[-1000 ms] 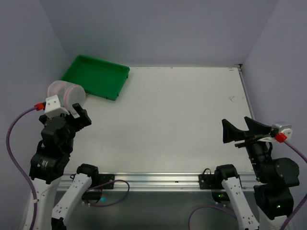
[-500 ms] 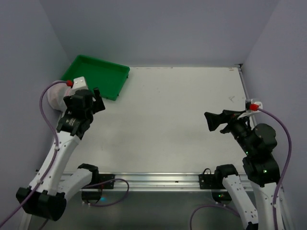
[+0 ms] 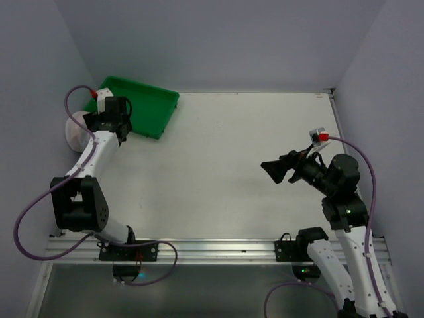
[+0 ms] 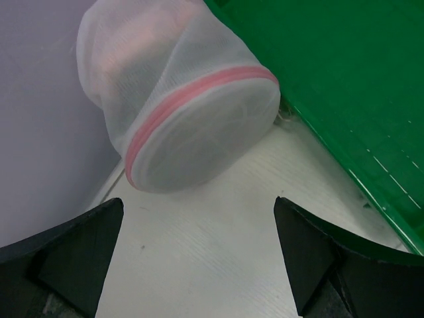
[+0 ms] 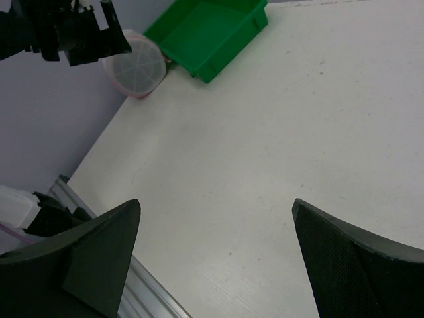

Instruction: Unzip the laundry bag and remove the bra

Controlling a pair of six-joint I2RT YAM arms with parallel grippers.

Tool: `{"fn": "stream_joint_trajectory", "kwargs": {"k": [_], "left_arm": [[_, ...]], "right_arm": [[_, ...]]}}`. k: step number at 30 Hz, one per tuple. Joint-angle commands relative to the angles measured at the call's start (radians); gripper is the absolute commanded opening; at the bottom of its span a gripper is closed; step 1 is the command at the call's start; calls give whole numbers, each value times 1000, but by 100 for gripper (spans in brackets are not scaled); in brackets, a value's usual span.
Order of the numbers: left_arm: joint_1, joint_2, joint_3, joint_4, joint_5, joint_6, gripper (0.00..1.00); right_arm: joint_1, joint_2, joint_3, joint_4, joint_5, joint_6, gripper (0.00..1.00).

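The left gripper (image 4: 199, 265) is held wide apart, its two black, matte, wedge-shaped fingers (image 4: 66, 255) seen at the lower corners of the left wrist view with nothing between them. Just beyond the gap, in the upper left of that view, the round, dome-shaped laundry bag of translucent white mesh (image 4: 192, 132) is laid on its side. Its flat circular end is turned toward the camera and is ringed by a pink zipper band that runs unbroken along the visible rim. A dim pinkish-brown mass is made out through the fine weave; what it is cannot be told. The bag is wedged between the smooth lilac wall (image 4: 40, 132) and the corner of the glossy green rectangular plastic tray (image 4: 344, 86). All of this is carried by the white, faintly grained table (image 3: 245, 146).

The right gripper (image 5: 218, 258) is likewise spread and empty, held above bare tabletop at the right of the overhead view, well apart from the bag.
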Motion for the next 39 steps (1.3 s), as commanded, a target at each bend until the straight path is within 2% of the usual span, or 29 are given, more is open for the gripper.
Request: {"fn": "stream_joint_trajectory", "kwargs": {"k": [1,5,11,13,16,17,19,20,22,23,25,28,31,32,34,35,39], "left_arm": [[39,75,57,116,-104,65,100],[78,173,103,124,-203,120,100],[114,247,139,184,-216,160,100],[114,285,152,201,-220,190,94],[115,350,195,163,-234,190,73],[115,362,217,138,-228,182,61],[115,374,232,104,-225,161,47],[115,370,232,88,-214,141,32],[114,341,217,77,-191,127,21],[115,324,206,64,-168,110,9],[112,276,183,28,-130,81,0],[66,180,139,-58,-67,30,0],[-53,79,97,-132,-27,2,0],[-119,57,96,-179,20,-25,0],[-176,0,97,-216,132,-45,0],[-229,-18,96,-233,243,-86,0],[-386,-70,110,-192,522,-160,0]], "right_arm": [[4,-6,-22,99,-100,43,99],[4,-15,-48,119,-118,45,99],[10,-22,-65,130,-130,34,99],[11,-25,-70,130,-132,30,99],[17,-29,-70,119,-133,13,99],[17,-32,-70,117,-135,11,99],[17,-35,-70,116,-130,11,99],[17,-36,-65,114,-130,11,99],[17,-38,-60,108,-130,10,99],[17,-41,-59,108,-130,10,99],[17,-42,-57,107,-130,11,99],[19,-49,-48,97,-130,13,99],[19,-56,-41,90,-127,16,99],[19,-56,-39,88,-124,17,99],[19,-62,-37,85,-117,20,99],[19,-62,-37,84,-109,22,99],[19,-64,-36,77,-77,30,99]]}}
